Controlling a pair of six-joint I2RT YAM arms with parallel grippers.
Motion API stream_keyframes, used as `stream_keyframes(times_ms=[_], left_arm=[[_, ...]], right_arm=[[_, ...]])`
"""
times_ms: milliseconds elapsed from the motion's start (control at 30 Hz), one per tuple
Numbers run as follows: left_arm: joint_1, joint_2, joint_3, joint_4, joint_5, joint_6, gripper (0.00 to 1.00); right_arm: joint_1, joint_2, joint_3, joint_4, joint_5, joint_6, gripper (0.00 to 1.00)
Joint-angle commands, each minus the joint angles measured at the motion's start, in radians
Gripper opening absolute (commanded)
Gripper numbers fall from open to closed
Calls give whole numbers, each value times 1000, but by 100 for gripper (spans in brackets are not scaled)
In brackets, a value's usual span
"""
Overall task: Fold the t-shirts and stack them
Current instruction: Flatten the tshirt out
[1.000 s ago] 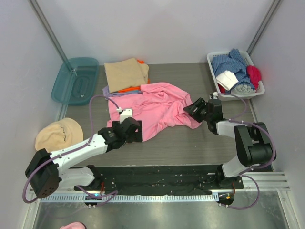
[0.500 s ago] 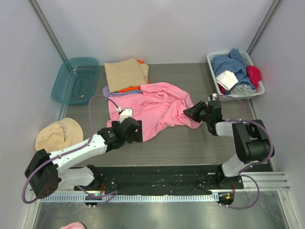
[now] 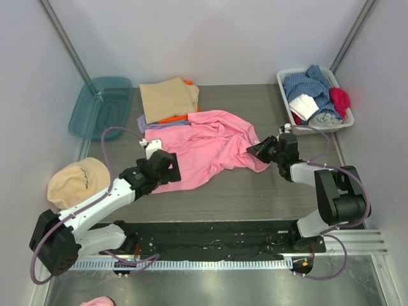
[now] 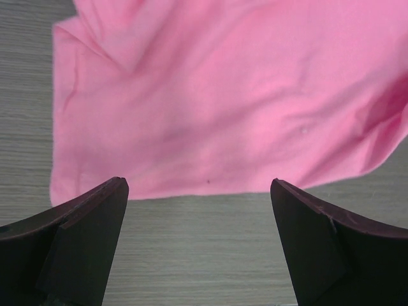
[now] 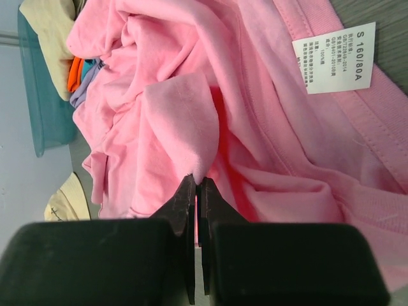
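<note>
Tub (image 3: 86, 95) at far-left corner, basket (image 3: 284, 86) at far-right corner, cap (image 3: 80, 180) by left edge. Folded stack (image 3: 169, 99) at far edge, touching pink shirt (image 3: 204, 146): crumpled mid-worktop, long axis left-right. Left gripper (image 4: 199, 191) spread over near-left hem; right gripper (image 5: 196, 182) pinching fold.

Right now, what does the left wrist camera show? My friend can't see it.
A bright pink t-shirt lies rumpled on a grey table, filling the top of the picture. The left hand is open at the shirt's edge, its two dark fingers wide apart, holding nothing.
</note>
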Motion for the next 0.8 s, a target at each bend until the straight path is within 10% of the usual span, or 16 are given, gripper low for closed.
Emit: stream_keyframes(times_ms=[0, 67, 100, 200, 767], left_arm=[[119, -109, -33, 41, 57, -24, 100], [142, -143, -53, 46, 65, -22, 100], [142, -146, -54, 41, 66, -19, 100], [142, -150, -54, 21, 73, -13, 100], [142, -155, -48, 18, 80, -1, 100]], right_arm=[[-5, -100, 62, -89, 34, -79, 1], [-3, -114, 66, -118, 39, -100, 7], [-5, -113, 65, -120, 41, -100, 31], [-5, -114, 59, -123, 51, -97, 53], [-86, 33, 20, 52, -18, -16, 60]])
